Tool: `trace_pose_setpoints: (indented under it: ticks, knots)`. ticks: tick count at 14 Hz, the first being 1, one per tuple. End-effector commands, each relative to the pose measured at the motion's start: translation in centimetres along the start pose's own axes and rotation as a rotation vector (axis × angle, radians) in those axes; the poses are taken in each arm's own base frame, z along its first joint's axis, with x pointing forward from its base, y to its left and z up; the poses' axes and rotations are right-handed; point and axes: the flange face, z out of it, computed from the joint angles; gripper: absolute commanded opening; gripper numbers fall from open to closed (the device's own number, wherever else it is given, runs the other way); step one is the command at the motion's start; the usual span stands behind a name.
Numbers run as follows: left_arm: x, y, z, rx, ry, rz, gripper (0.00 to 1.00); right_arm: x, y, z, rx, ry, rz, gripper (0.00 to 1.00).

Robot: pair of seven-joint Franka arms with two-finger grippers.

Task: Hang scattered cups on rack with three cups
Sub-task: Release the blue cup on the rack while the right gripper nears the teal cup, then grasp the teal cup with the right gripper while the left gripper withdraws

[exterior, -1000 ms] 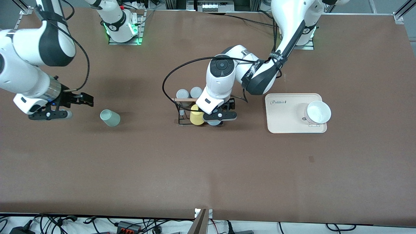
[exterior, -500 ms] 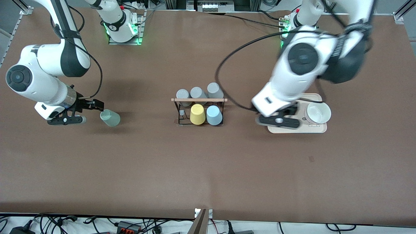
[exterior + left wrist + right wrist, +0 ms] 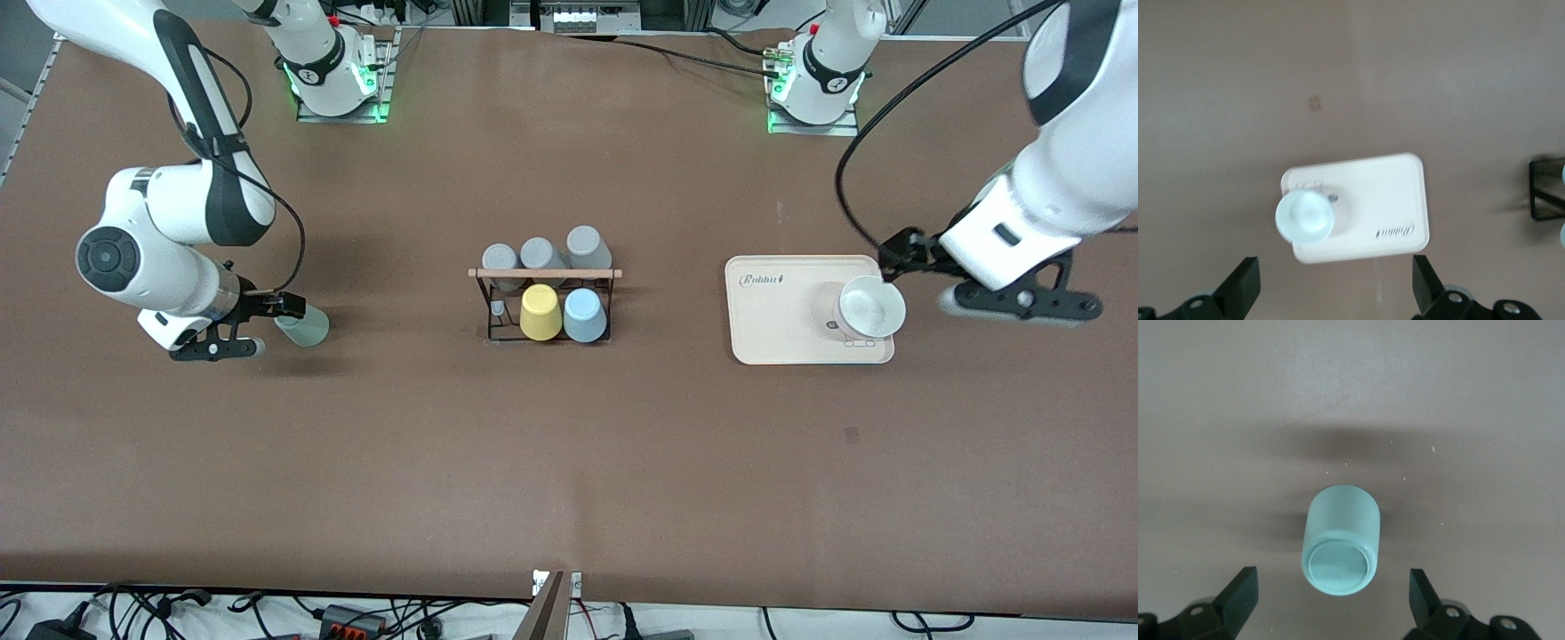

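Observation:
The pale mint green cup [image 3: 304, 327] lies on its side on the table toward the right arm's end. My right gripper [image 3: 283, 311] is open right beside it. In the right wrist view the cup [image 3: 1341, 540] points one end at the gripper [image 3: 1331, 593], and both fingers stand wide of it without touching. The light blue cup [image 3: 585, 316] hangs on the black rack [image 3: 544, 274] beside a yellow cup [image 3: 540, 313]. My left gripper [image 3: 893, 258] is open and empty over the beige tray's edge, shown open in its wrist view [image 3: 1335, 280].
Three grey cups [image 3: 542, 253] hang on the rack's row farther from the front camera. A beige tray [image 3: 773, 311] toward the left arm's end holds a white bowl [image 3: 871, 307]. The left wrist view shows the tray [image 3: 1378, 200], bowl [image 3: 1304, 215] and the rack's end [image 3: 1546, 188].
My left gripper let go of the light blue cup on the rack and swung away to the tray's edge. My right gripper moved up to the mint cup.

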Motion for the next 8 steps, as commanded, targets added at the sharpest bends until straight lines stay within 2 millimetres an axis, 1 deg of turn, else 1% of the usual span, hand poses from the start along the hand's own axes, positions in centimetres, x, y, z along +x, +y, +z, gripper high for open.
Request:
trace_pose_setpoints:
  ticks: [1, 2, 3, 4, 6, 8]
  knots:
    - [-3.8, -2.0, 0.6, -0.025, -0.029, 0.018, 1.00, 0.1, 0.0, 1.4, 0.006, -0.016, 0.018, 1.00]
    - [-4.0, -2.9, 0.8, -0.026, -0.048, 0.016, 1.00, 0.2, 0.1, 2.0, 0.007, -0.021, 0.020, 1.00]
    - [-4.1, -3.0, 1.1, -0.024, -0.069, -0.004, 1.00, 0.4, 0.1, 2.4, 0.007, -0.011, 0.020, 1.00]
    - [-3.7, -3.1, 1.6, -0.031, -0.076, -0.040, 1.00, 0.6, 0.0, 2.8, 0.006, -0.007, 0.019, 1.00]
    - [-2.5, -3.6, 1.5, -0.030, -0.043, -0.177, 1.00, 0.6, 0.3, 3.7, 0.006, -0.017, 0.023, 1.00]
    - [-2.2, -3.0, 0.7, -0.034, -0.003, -0.188, 1.00, 0.6, 0.2, 4.5, 0.006, -0.033, 0.021, 1.00]
